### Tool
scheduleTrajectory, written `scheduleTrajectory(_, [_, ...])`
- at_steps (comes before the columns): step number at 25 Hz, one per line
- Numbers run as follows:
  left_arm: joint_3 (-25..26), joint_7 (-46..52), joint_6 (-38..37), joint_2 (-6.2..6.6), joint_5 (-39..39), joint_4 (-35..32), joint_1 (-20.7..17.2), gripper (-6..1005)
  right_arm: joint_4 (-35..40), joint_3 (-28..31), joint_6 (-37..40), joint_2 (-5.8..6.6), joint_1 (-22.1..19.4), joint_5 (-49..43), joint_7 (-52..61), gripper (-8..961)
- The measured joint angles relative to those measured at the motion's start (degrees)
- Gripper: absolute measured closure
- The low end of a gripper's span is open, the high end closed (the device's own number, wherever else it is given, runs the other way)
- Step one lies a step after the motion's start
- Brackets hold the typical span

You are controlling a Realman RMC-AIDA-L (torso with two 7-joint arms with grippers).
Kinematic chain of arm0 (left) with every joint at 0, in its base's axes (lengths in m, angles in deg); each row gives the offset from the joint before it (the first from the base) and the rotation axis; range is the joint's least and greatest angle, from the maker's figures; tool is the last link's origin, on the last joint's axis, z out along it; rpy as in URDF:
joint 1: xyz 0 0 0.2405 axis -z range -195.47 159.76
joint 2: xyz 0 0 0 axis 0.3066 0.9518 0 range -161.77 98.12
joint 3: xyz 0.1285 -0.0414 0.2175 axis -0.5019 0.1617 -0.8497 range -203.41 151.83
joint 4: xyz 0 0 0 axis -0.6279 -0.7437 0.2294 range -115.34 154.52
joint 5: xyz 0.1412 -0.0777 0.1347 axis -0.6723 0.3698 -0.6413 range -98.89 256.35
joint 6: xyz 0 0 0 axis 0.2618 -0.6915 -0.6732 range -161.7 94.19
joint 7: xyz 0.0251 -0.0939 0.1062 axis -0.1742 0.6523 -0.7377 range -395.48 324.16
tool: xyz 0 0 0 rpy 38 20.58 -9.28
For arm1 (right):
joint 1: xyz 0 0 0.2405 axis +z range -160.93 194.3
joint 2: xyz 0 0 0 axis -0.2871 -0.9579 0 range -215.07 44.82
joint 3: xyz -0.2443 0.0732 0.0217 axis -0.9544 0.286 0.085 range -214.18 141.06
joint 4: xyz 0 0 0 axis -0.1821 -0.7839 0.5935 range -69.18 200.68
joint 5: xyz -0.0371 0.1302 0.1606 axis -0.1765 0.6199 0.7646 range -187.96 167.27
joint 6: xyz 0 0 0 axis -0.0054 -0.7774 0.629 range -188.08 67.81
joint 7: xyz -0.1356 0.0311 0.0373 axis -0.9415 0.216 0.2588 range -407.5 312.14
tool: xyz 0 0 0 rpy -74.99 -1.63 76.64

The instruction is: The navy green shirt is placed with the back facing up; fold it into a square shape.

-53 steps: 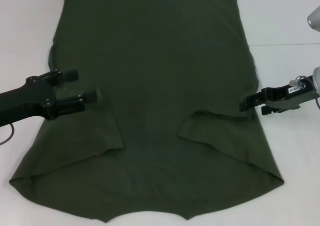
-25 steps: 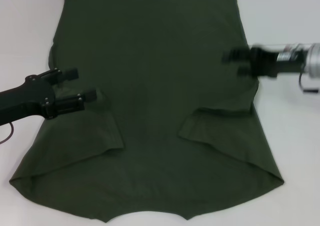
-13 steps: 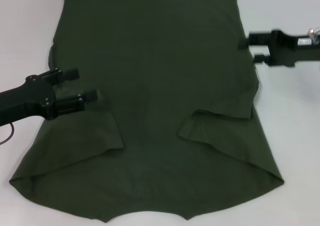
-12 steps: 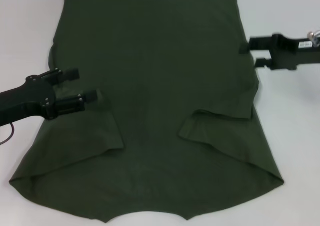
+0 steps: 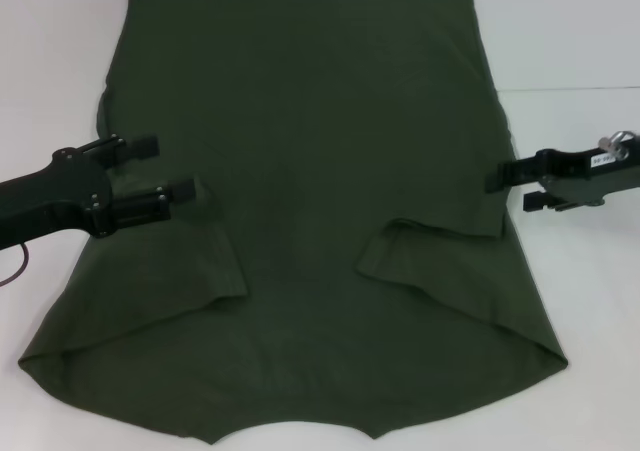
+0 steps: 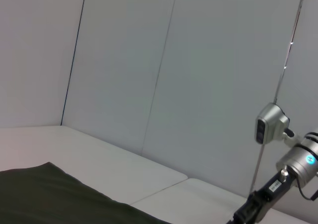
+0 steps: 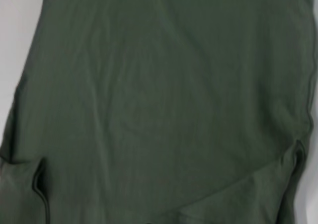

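Observation:
The dark green shirt (image 5: 310,171) lies flat on the white table (image 5: 580,31), with both sleeves folded inward onto its body. It fills the right wrist view (image 7: 159,105), and a corner shows in the left wrist view (image 6: 44,194). My left gripper (image 5: 168,169) hovers open over the shirt's left edge, just above the folded left sleeve, with nothing between its fingers. At the shirt's right edge my right gripper (image 5: 510,191) is open, level with the top of the folded right sleeve. Its upper fingertip hovers over the side edge and holds no cloth.
Bare white table (image 5: 590,301) flanks the shirt on both sides. The shirt's neckline faces the table's front edge. Grey wall panels (image 6: 149,60) stand behind the table, and the right arm (image 6: 293,169) shows far off in the left wrist view.
The right gripper swung from the shirt's upper right edge down toward me, and is now beside the folded right sleeve. The left gripper and the shirt have not moved.

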Motion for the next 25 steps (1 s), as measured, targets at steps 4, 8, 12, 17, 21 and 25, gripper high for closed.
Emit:
scheduleTrajectory(4, [-0.1,0.0,0.1,0.01,-0.1,0.0,0.1,82,-0.6,0.0,-1.8,-0.92,0.0,-0.6,-0.4,152])
scheduleTrajectory(8, [-0.1,0.0,0.2,-0.04,-0.1,0.0,0.1,82,-1.6,-0.6,-3.3,-1.30,0.0,-0.7,-0.7,152])
scheduleTrajectory(12, [-0.1,-0.1,0.2,-0.07,-0.1,0.0,0.1,82,-1.7,-0.8,-4.5,-1.88,-0.2,-0.7,-0.9,151])
scheduleTrajectory(17, [-0.1,-0.1,0.2,-0.14,-0.1,0.0,-0.1,82,-1.7,-0.6,-6.1,-2.69,-0.5,-0.5,-1.6,151])
scheduleTrajectory(21, [0.0,-0.1,-0.1,-0.16,-0.1,0.0,-0.1,82,-1.8,-0.7,-7.3,-3.40,-0.5,-0.5,-2.0,147])
scheduleTrajectory(25, [0.0,-0.1,-0.1,-0.13,0.0,0.0,-0.2,83,-2.3,-0.6,-8.6,-3.96,-0.6,-0.5,-2.4,145])
